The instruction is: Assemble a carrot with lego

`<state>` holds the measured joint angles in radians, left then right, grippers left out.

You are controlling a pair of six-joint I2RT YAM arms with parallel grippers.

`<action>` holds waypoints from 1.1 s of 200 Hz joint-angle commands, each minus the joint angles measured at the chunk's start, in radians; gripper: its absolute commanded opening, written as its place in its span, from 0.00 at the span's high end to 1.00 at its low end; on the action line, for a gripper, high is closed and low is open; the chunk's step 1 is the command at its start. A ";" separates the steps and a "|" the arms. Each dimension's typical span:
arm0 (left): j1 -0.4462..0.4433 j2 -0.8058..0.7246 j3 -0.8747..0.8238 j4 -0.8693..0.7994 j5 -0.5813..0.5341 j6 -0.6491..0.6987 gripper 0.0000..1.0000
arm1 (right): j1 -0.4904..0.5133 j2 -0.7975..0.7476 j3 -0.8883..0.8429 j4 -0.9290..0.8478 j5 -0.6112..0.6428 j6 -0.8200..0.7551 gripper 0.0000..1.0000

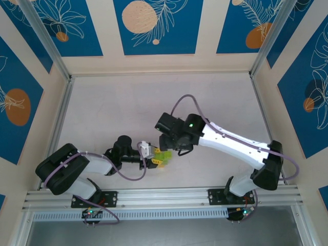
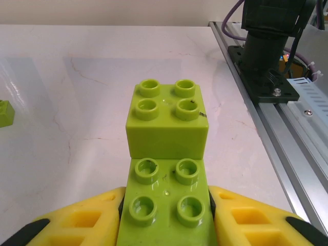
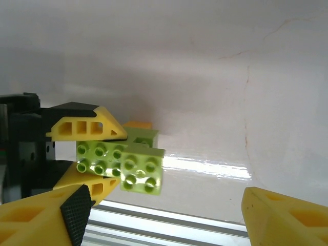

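My left gripper (image 2: 166,207) is shut on a lime-green oblong lego brick (image 2: 166,197), its yellow fingers (image 2: 82,220) pressed against the brick's two sides. A lime-green square brick (image 2: 166,120) is stacked on the far end of that brick. In the top view this partial carrot (image 1: 163,157) sits between both grippers, near the table's front edge. My right gripper (image 3: 164,215) is open higher up, above the stack (image 3: 142,169), its fingers (image 3: 48,218) spread wide and touching nothing. A sliver of orange (image 3: 137,124) shows behind the green bricks.
A loose lime-green brick (image 2: 4,114) lies on the white table (image 2: 77,77) at the left edge of the left wrist view. The aluminium rail (image 1: 164,197) and the right arm's base (image 2: 266,56) are close by on the right.
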<state>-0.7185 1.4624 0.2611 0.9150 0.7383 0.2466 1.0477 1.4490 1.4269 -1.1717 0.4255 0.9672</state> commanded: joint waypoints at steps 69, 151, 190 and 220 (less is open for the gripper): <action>-0.003 0.007 0.003 -0.035 -0.014 0.024 0.01 | -0.020 -0.049 -0.096 -0.041 0.005 0.002 0.24; -0.001 -0.016 -0.011 -0.015 -0.040 0.010 0.01 | 0.110 -0.088 -0.316 0.053 -0.098 0.118 0.26; 0.000 -0.025 -0.013 -0.016 -0.039 0.007 0.01 | 0.123 -0.057 -0.361 0.089 -0.113 0.149 0.26; 0.000 -0.028 -0.010 -0.022 -0.027 0.006 0.01 | 0.078 -0.044 -0.373 0.100 -0.111 0.132 0.26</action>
<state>-0.7185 1.4509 0.2565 0.8757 0.6975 0.2604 1.1564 1.3952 1.0706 -1.0866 0.3359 1.0855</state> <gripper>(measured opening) 0.989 0.741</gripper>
